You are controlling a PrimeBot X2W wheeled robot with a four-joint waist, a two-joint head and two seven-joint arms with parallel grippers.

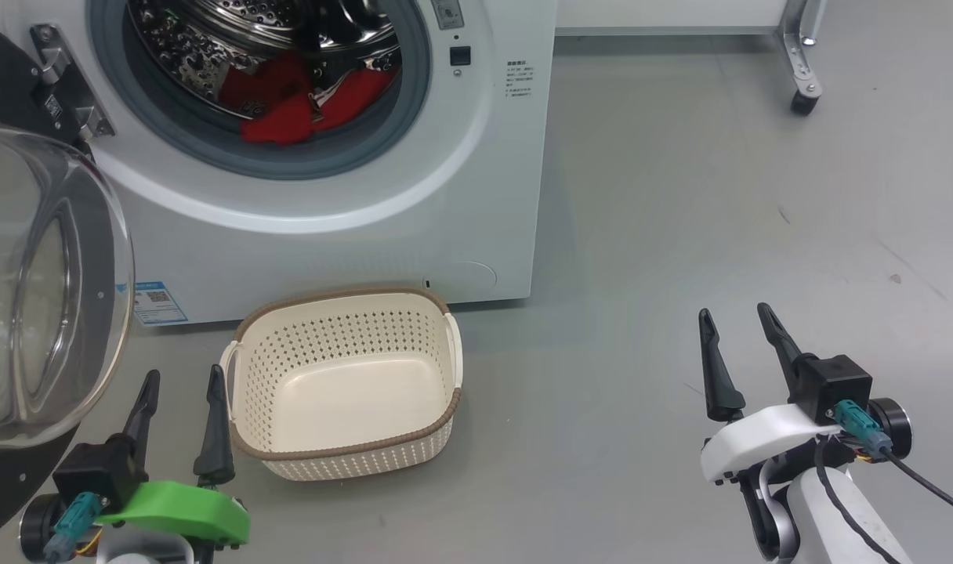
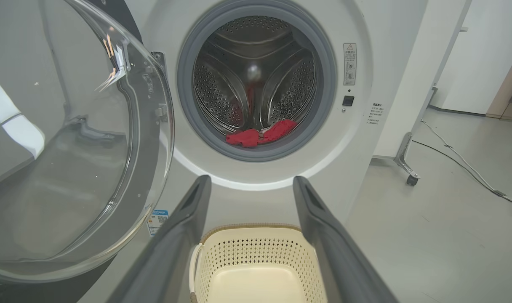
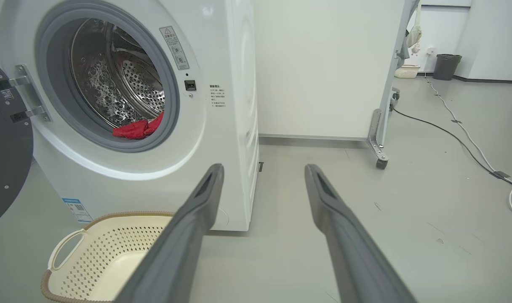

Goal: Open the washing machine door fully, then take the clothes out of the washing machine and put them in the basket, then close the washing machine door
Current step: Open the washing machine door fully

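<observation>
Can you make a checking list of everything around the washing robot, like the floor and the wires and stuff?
surface: grey floor, a few scuff marks.
washing machine door: wide open, left of the drum opening.
clothes: red, lying low inside the washing machine.
basket: empty, on the floor before the machine.
clutter: nothing seen.
grippers: left gripper and right gripper both open, holding nothing.
cables: two run across the floor at the far right.
surroundings: white wheeled panel, dark bin far back.
</observation>
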